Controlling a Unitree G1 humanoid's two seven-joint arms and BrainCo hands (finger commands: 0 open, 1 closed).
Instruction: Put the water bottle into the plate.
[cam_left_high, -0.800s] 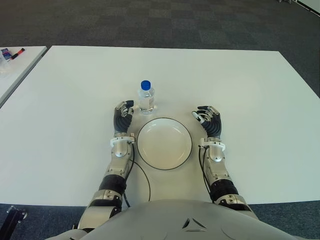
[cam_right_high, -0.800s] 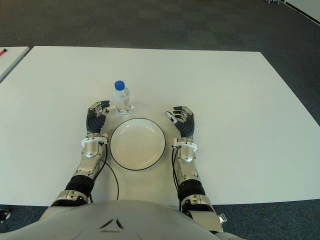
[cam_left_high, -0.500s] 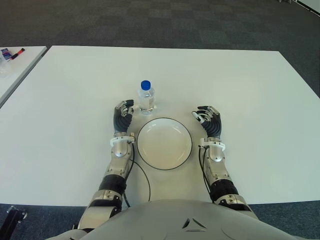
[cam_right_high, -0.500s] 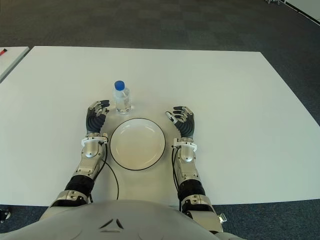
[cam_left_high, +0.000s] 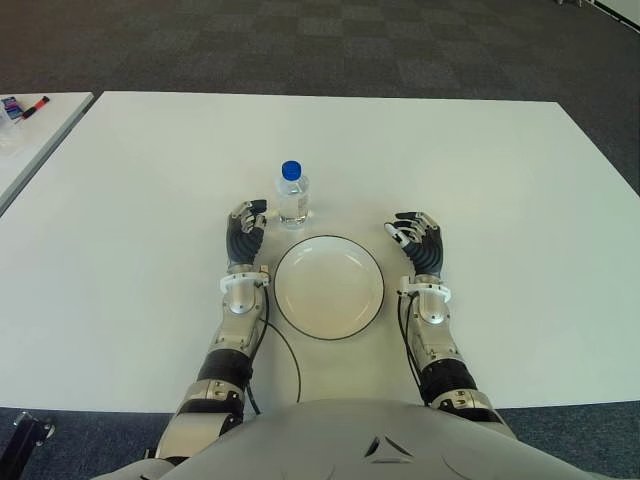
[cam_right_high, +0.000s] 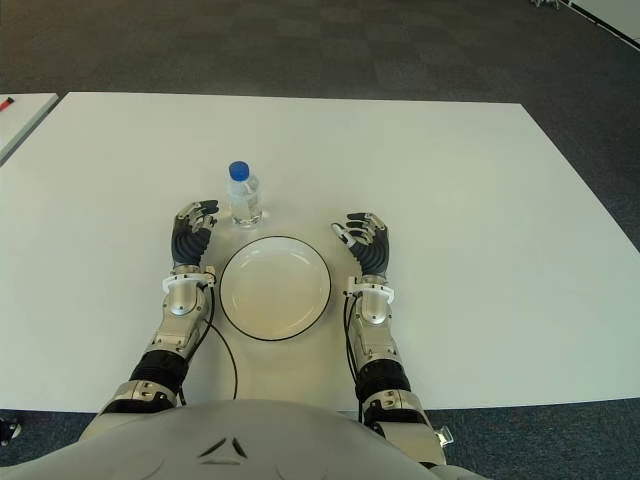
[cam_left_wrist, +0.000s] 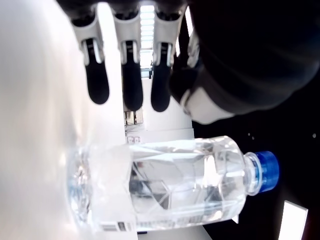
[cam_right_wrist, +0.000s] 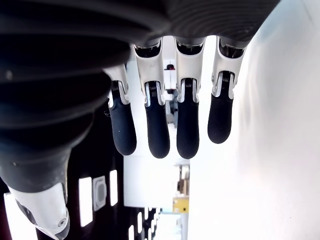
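A small clear water bottle (cam_left_high: 293, 196) with a blue cap stands upright on the white table (cam_left_high: 480, 170), just beyond the far-left rim of a round white plate (cam_left_high: 329, 286) with a dark edge. My left hand (cam_left_high: 246, 229) lies left of the plate, its fingers relaxed and holding nothing, with the bottle (cam_left_wrist: 165, 187) a short way ahead of the fingertips (cam_left_wrist: 132, 92) and apart from them. My right hand (cam_left_high: 418, 240) shows right of the plate, its fingers (cam_right_wrist: 159, 130) loosely curled around nothing.
A second white table (cam_left_high: 30, 135) stands at the far left with markers (cam_left_high: 25, 106) on it. A thin black cable (cam_left_high: 290, 365) curves near the plate's near-left side. Dark carpet (cam_left_high: 300, 40) lies beyond the table.
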